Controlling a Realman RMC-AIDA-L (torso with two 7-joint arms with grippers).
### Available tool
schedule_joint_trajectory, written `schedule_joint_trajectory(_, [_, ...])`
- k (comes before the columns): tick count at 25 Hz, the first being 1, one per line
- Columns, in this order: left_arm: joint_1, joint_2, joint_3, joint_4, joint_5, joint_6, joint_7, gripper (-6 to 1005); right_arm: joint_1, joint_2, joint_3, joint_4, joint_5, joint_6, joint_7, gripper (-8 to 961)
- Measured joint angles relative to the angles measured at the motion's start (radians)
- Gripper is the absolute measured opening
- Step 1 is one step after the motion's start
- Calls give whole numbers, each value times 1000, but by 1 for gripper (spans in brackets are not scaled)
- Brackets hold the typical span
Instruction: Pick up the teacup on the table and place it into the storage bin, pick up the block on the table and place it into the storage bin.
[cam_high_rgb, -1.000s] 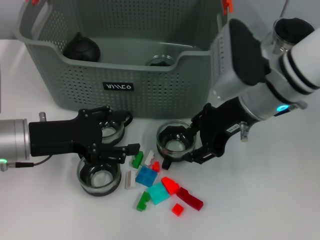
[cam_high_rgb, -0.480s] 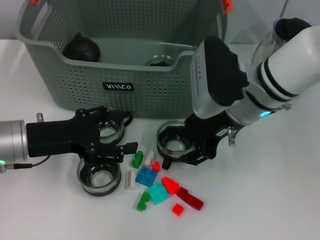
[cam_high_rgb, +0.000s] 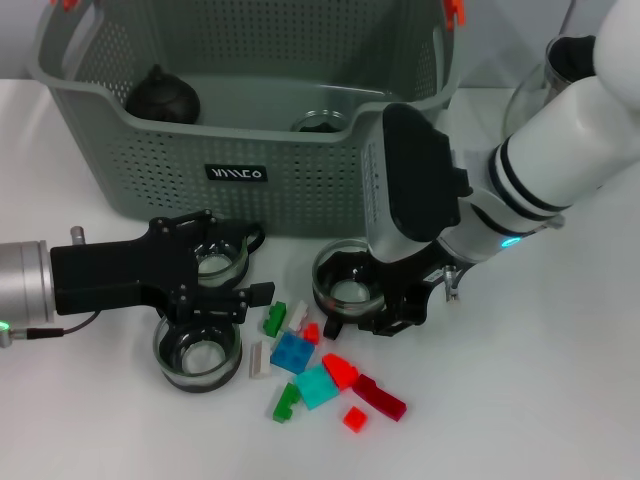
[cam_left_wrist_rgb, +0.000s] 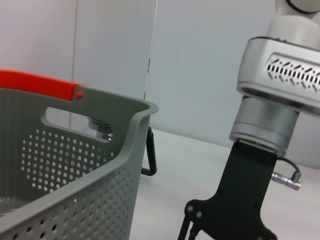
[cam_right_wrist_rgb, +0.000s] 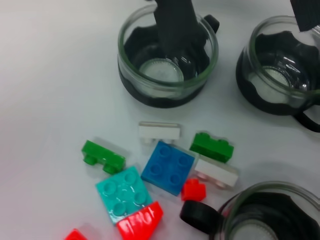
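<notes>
Three glass teacups stand in front of the grey-green storage bin. My right gripper is low over the right teacup, open, with its black fingers on either side of the cup's right half. My left gripper is open above the upper-left teacup and the lower-left teacup. Loose blocks lie between the cups, among them a blue block and a teal one. The right wrist view shows the blue block and the right teacup's rim.
Inside the bin are a black round object and another glass cup. A glass vessel stands at the far right behind my right arm. Orange clips sit on the bin's rim. White table lies in front of the blocks.
My right arm has swung left and turned over the right teacup, while its gripper stayed at the cup. The left gripper shifted slightly left. No cup or block has moved.
</notes>
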Motion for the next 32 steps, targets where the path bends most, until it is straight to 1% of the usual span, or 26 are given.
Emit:
schedule_joint_trajectory(9, [0,-2,0,0,0,-4,1,908,19,4,-48,54,0,61,0,610])
schedule_joint_trajectory(16, [1,-2,-1,-2,0,-5,1,907,26,0,-56,57,0,52,25,609])
schedule_joint_trajectory(18, [1,-2,-1,-2,0,-6,1,907,30,-1,-56,62,0,48,32,413])
schedule_joint_trajectory(32, [2,-1,-1,-2,-1,-8,3,906,42,-6,-38,53,-26,-25,77,117])
